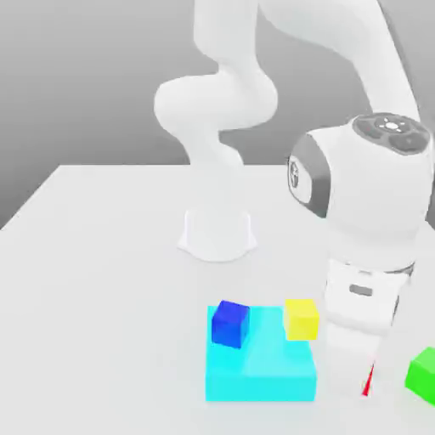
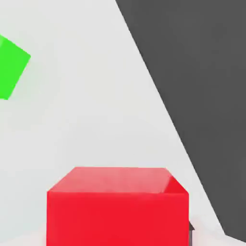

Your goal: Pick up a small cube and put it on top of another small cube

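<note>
— Red is glimpsed in the exterior view as a sliver, the small red cube (image 1: 368,380), beneath the gripper (image 1: 361,374), between the cyan block (image 1: 261,365) and the green cube (image 1: 422,374). What can be judged done?

— A grasp, it seems: the jaws are drawn narrow on the cube. The carry and the stacking are judged left. Fingers and most of the cube are hidden by the hand.

— And in the hand view?

— The red cube (image 2: 117,206) is seen close up, its lower part cut off; the green cube (image 2: 12,67) is partly cropped. Whether it is lifted cannot be told.

Glossy white arm (image 1: 374,212) (grey joint caps)
</note>
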